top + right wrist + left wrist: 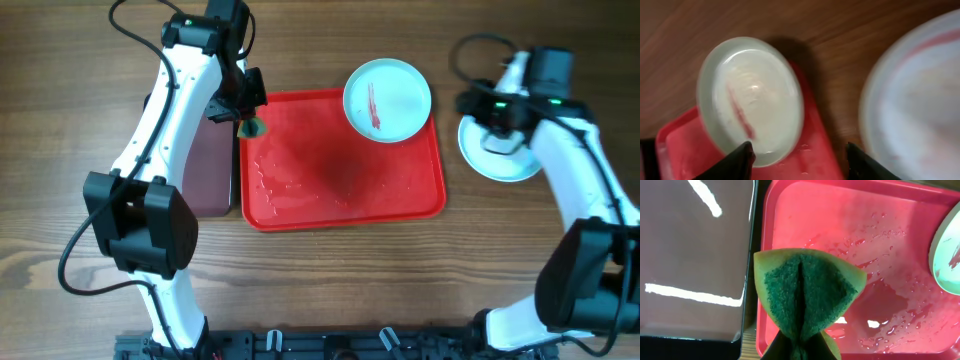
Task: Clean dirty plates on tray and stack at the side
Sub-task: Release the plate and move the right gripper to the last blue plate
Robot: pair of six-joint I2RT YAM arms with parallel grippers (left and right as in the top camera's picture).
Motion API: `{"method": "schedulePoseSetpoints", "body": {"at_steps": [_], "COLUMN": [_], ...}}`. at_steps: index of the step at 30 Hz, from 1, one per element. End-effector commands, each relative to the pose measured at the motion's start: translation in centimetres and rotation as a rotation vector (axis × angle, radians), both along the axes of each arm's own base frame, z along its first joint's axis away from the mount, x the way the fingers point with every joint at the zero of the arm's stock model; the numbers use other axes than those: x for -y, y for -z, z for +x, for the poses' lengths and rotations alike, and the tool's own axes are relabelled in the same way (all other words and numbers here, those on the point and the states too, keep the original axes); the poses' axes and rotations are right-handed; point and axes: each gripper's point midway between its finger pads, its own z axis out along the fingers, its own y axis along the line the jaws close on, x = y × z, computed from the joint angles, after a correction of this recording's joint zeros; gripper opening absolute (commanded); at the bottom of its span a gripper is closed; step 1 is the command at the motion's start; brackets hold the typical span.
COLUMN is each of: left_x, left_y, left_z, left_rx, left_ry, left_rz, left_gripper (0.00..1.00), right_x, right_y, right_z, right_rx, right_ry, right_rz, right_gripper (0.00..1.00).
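A pale light-blue plate (388, 100) with a thin red streak lies on the far right corner of the red tray (340, 190), partly over its rim. My left gripper (248, 112) is shut on a folded green sponge (251, 127) above the tray's far left corner; in the left wrist view the sponge (807, 295) hangs over the wet tray (890, 240). My right gripper (497, 115) is open and empty above a pale plate (497, 160) on the table right of the tray. The right wrist view shows the open jaws (800, 157), the streaked plate (752, 95) and the blurred pale plate (920, 100).
A smaller maroon tray (210, 165) with a black rim lies against the red tray's left side; it also shows in the left wrist view (695, 255). Water drops cover the red tray's floor. Wooden table surrounds everything.
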Motion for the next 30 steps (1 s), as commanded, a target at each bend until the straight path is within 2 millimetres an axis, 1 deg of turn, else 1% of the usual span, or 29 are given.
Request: {"method": "schedulePoseSetpoints", "body": {"at_steps": [1,3,4,6,7,10,12,13,17,19,20,21,24,27,30], "left_x": [0.4,0.4,0.4,0.4,0.4,0.4,0.4,0.4,0.4,0.4,0.4,0.4,0.4,0.4,0.4], "left_y": [-1.3,-1.3,-1.3,-1.3,-1.3,-1.3,-1.3,-1.3,-1.3,-1.3,-1.3,-1.3,-1.3,-1.3,-1.3], "left_z": [0.2,0.2,0.2,0.2,0.2,0.2,0.2,0.2,0.2,0.2,0.2,0.2,0.2,0.2,0.2], "left_rx": [0.032,0.032,0.032,0.032,0.032,0.032,0.033,0.033,0.033,0.033,0.033,0.033,0.033,0.032,0.032], "left_ry": [0.013,0.013,0.013,0.013,0.013,0.013,0.013,0.013,0.013,0.013,0.013,0.013,0.013,0.013,0.013], "left_rz": [-0.021,-0.021,-0.021,-0.021,-0.021,-0.021,-0.021,-0.021,-0.021,-0.021,-0.021,-0.021,-0.021,-0.021,-0.021], "left_gripper": [0.04,0.04,0.04,0.04,0.04,0.04,0.04,0.04,0.04,0.04,0.04,0.04,0.04,0.04,0.04], "right_x": [-3.1,-4.4,-5.0,-5.5,-5.9,-6.4,-6.6,-6.6,-6.6,-6.5,-6.5,-6.5,-7.4,-8.7,-10.4], "right_y": [1.4,2.7,3.4,4.7,5.8,8.7,9.6,10.1,10.6,10.8,10.9,11.0,11.1,11.2,11.4], "right_z": [1.0,0.9,0.7,0.5,0.3,-0.3,-0.6,-0.7,-1.3,-1.8,-2.3,-2.5,-3.7,-5.7,-8.4], "right_rx": [-0.027,-0.063,-0.080,-0.115,-0.140,-0.208,-0.231,-0.241,-0.273,-0.296,-0.310,-0.319,-0.353,-0.415,-0.490], "right_ry": [0.058,0.063,0.055,0.056,0.048,0.033,0.028,0.027,0.023,0.020,0.002,-0.009,-0.083,-0.173,-0.273], "right_rz": [-0.008,0.000,0.001,-0.005,-0.013,-0.022,-0.026,-0.029,-0.035,-0.040,-0.048,-0.048,-0.023,0.010,-0.020], "right_gripper": [0.55,0.51,0.47,0.44,0.42,0.40,0.39,0.37,0.23,0.15,0.07,0.05,0.04,0.04,0.04]}}
